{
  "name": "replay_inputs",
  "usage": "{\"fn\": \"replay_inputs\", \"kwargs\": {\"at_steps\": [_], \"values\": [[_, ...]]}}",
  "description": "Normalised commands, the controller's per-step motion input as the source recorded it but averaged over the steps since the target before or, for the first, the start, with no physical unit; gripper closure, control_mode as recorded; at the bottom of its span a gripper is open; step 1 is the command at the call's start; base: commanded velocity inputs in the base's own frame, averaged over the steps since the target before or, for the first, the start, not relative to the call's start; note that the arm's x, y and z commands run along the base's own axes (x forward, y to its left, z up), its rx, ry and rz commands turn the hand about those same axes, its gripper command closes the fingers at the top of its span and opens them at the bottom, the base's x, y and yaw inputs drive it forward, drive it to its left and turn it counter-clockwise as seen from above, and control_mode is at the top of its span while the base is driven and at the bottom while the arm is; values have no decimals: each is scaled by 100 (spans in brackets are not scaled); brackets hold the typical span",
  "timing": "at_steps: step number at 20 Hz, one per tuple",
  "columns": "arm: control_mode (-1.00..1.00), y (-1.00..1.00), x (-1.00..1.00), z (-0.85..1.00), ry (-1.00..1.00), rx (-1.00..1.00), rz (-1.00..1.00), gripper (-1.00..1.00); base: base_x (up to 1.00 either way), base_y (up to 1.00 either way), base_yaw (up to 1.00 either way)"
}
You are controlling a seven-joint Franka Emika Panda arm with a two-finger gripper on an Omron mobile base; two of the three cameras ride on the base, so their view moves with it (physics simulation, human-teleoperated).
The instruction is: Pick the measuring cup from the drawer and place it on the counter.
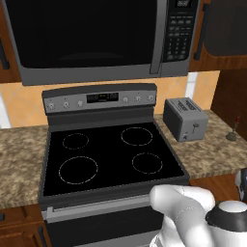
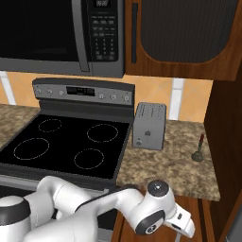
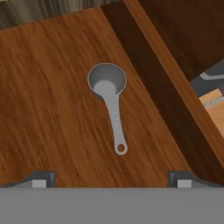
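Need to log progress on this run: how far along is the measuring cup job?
Early. Done: the drawer is open and the arm reaches down into it. In hand: the end effector hangs open above the measuring cup, which lies on the drawer floor. Left: grasp, lift, set it on the counter.

Between your two fingertips (image 3: 43, 178) the way down is free: the gripper (image 3: 112, 181) stands wide apart over the wooden drawer floor (image 3: 48, 109), and only the measuring cup (image 3: 109, 98) lies ahead of the jaws, flat, its handle pointing back toward them. To the left of the jaws the floor is bare. To the right, the dark drawer wall (image 3: 153, 92) runs slantwise and close, so there you have little room. On the counter (image 2: 182, 165), the toaster (image 2: 150, 125) and a small stand (image 2: 198, 150) take the back part; the front strip is free.
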Motion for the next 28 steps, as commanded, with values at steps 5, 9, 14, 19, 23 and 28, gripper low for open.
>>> {"fn": "replay_inputs", "kwargs": {"at_steps": [5,9,14,19,23,28], "values": [[-100,-18,16,-27,10,-1,0,-100,0,0,0],[-100,-19,13,-22,7,2,0,-100,0,0,0],[-100,-48,17,-18,7,11,0,-100,0,0,0],[-100,-24,30,-32,11,5,0,-100,0,0,0],[-100,-4,16,-41,6,1,0,-100,0,0,0],[-100,-17,-5,-33,0,2,0,-100,0,0,0]]}}
